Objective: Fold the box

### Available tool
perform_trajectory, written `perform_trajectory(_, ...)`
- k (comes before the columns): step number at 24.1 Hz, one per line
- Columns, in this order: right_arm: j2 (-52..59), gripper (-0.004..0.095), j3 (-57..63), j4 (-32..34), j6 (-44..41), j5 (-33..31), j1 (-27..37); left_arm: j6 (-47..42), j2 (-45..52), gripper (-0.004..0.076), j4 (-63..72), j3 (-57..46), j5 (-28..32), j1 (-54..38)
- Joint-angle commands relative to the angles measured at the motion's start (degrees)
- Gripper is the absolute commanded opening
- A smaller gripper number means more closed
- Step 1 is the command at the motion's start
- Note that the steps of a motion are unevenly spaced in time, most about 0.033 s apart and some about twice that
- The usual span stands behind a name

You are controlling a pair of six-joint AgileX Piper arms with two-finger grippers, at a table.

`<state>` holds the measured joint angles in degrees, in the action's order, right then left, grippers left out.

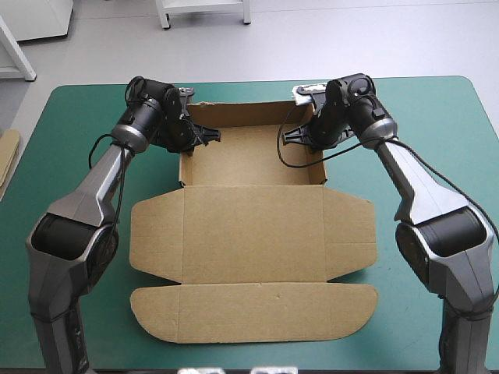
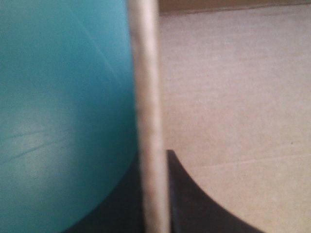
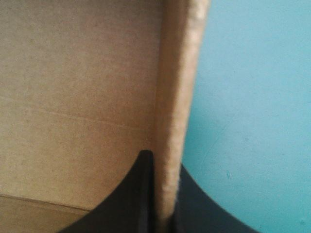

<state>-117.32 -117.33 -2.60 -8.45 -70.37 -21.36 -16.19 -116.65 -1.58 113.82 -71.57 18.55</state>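
The box (image 1: 249, 226) lay in the middle of the teal-green table (image 1: 78, 117), its brown board half worked. Toward the top of the high view it formed an open tray with the far wall and both side walls standing, while the lid (image 1: 253, 312) with its rounded flaps stretched flat toward the bottom of the frame. The two arms reached in from either side and met the tray near its far corners. The left gripper (image 1: 195, 137), upper left of centre, was clenched on the left wall (image 1: 182, 167). The left wrist view bore that out: the wall's pale edge (image 2: 148, 97) ran straight ahead between the black fingers (image 2: 194, 208), with table on one side of it and tray floor on the other. The right gripper (image 1: 302, 137), upper right of centre, pinched the right wall (image 1: 322, 167) the same way, its fingers (image 3: 131, 204) all but meeting on the board. To my eye each wall was gripped from above so that it would stand square and not spring outward, and holding both sides at once seemed to steady the tray against sliding. The lid appeared to lie flat simply because its turn had not come. A strip of spare board (image 1: 6, 156) showed at the left edge of the frame, well apart from the work.
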Motion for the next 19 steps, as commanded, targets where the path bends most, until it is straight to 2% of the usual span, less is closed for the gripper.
perform_trajectory(1,1.6,-0.0002,-1.5,-0.6,1.9,-1.0,-0.3,1.2,1.1,-0.0008,1.3,1.9,-2.4,0.0)
perform_trajectory(14,-4.6,-0.0003,-1.6,-0.5,1.7,-0.8,0.2,3.4,-5.0,-0.0008,2.8,2.0,-2.4,0.0)
perform_trajectory(19,-5.2,-0.0003,-1.7,-0.6,1.7,1.4,0.2,3.6,-5.3,-0.0008,3.1,2.1,-2.3,0.0)
